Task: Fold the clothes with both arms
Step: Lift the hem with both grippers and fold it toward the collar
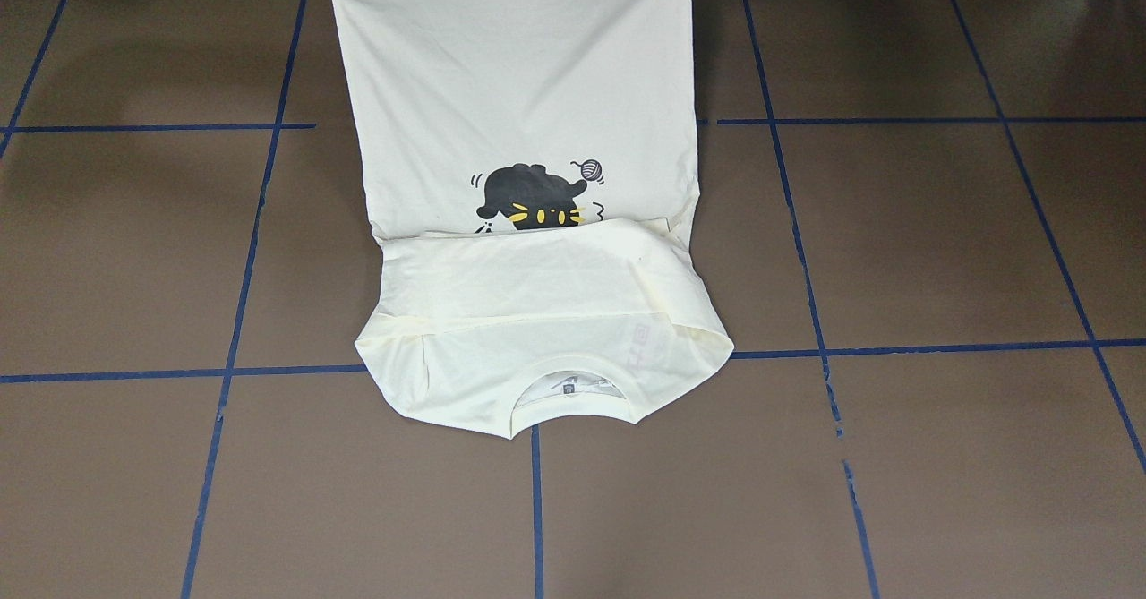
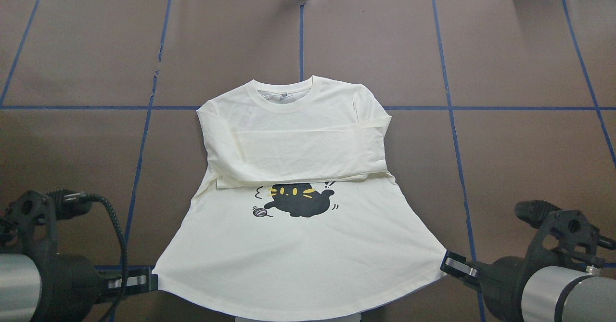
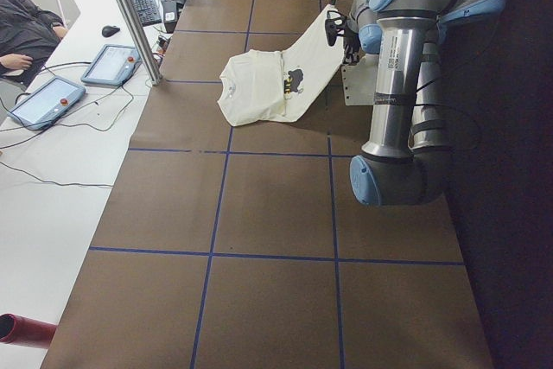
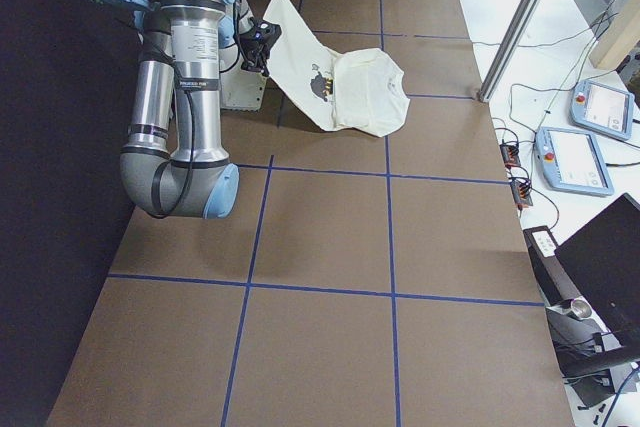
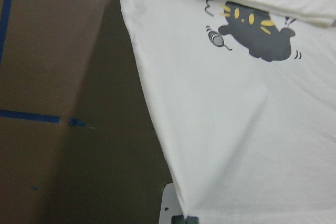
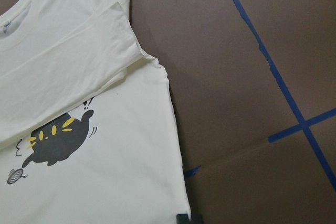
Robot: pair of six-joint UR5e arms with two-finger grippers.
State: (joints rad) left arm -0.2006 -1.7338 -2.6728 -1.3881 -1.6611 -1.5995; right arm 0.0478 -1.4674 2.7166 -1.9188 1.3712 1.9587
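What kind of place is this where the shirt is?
Probably a robot lab, not a home: a big robot arm stands at a brown table gridded with blue tape, and control tablets sit beside it.

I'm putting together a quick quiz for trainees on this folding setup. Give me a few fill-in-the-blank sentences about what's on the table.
1. The left gripper and right gripper each pinch a bottom ___ of the T-shirt.
2. Its print shows a black ___ beside a yarn ball.
3. The tape lines on the brown table are ___.

Missing words: corner; cat; blue.
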